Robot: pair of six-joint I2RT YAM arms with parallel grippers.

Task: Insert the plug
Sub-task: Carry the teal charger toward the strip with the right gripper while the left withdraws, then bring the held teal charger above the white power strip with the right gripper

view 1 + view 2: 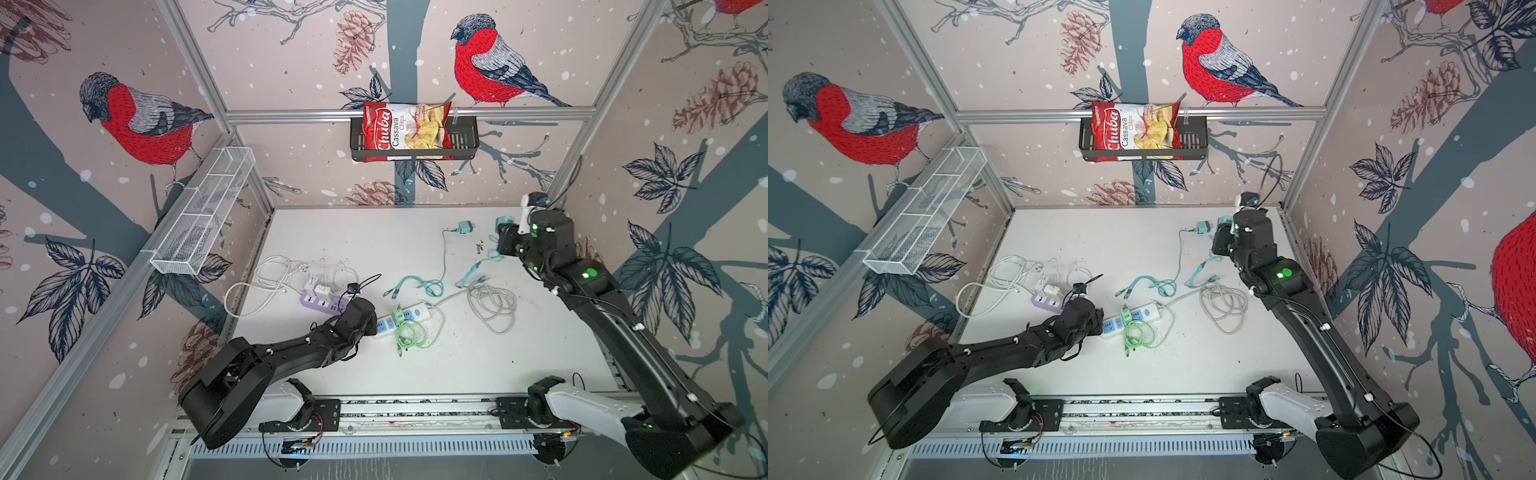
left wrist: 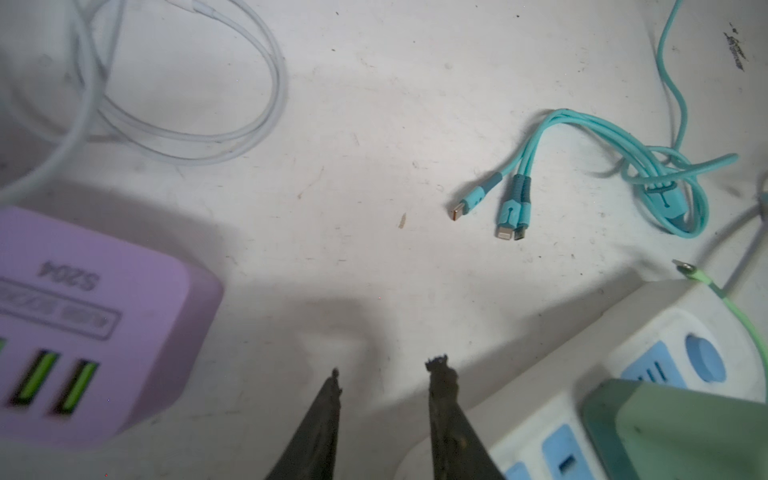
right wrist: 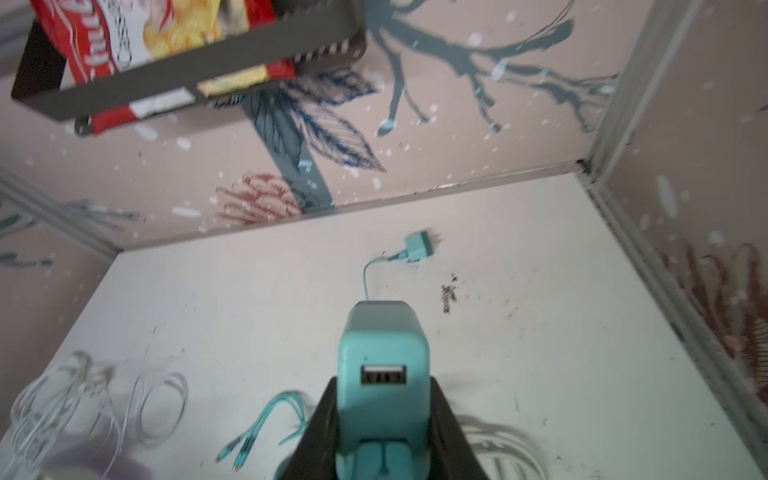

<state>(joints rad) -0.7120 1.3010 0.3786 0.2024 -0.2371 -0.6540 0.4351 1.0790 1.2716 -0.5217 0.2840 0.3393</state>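
Observation:
My right gripper (image 3: 384,399) is shut on a teal plug (image 3: 382,353), a charger block whose USB port faces the wrist camera. In both top views it hangs above the table's far right (image 1: 504,220) (image 1: 1223,222). A white power strip (image 1: 409,316) (image 1: 1133,318) (image 2: 648,353) lies mid-table with a green adapter (image 2: 673,432) plugged in. My left gripper (image 2: 388,372) is open and holds nothing. It hovers low over bare table between the white strip and a purple power strip (image 2: 83,332) (image 1: 322,302). In both top views the left wrist hides its fingers.
A second teal plug (image 1: 465,227) (image 3: 419,247) lies at the back with its teal cable (image 2: 519,199). A grey cable coil (image 1: 492,305), white cables (image 1: 270,270) and a green cable (image 1: 409,334) lie around the strips. A chips bag (image 1: 405,131) sits in a wall basket.

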